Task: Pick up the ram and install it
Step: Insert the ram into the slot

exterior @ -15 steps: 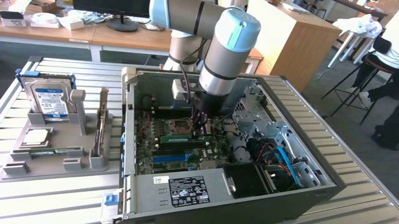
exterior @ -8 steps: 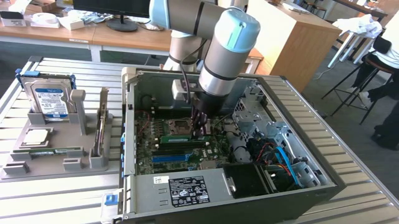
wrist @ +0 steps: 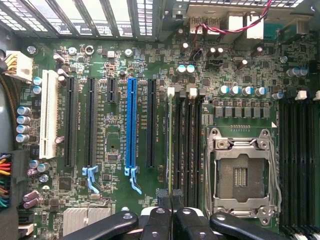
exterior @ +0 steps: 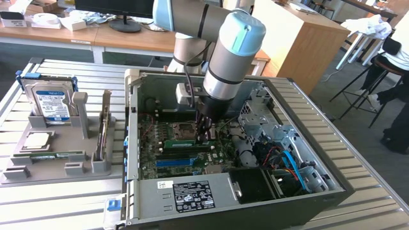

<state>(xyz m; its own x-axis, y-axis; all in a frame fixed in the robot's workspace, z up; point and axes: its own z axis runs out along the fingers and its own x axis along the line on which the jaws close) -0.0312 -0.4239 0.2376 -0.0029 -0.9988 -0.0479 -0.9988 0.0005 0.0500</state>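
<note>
Handling character: the ram (wrist: 170, 145) is judged light, stiff and thin, and fragile at its chips and contact edge, so it should tolerate no bending or twisting.
Hold point: judged best on the 2 flat faces near mid-length of the upper edge, clear of the contacts.
Gripper state: the gripper (wrist: 170, 200) has its fingers clamped on the ram's upper edge, with the stick seen edge-on between them.
Ram location: inside the open case (exterior: 191, 191), over the motherboard. In the exterior view the green stick (exterior: 185, 142) sits at the tip of the gripper (exterior: 206, 133).
Alignment: the ram runs along the memory slots (wrist: 189, 145), on the side nearest the blue slot (wrist: 132, 130), and its far end meets a white latch (wrist: 171, 91).
Seating: cannot tell whether it is pressed home or resting above the slot.
Second stick: 1 like stick (exterior: 48, 155) stands on its long edge in the grey tray (exterior: 19, 175), outside the case and well apart.
Neighbours: the empty processor socket (wrist: 240, 172) sits just beside the slot bank, with a row of capacitors (wrist: 240, 91) near the far end.
Obstructions: the case walls close in on the arm. Blue cables (exterior: 290, 160) lie towards the exterior view's right, apart from the ram.
</note>
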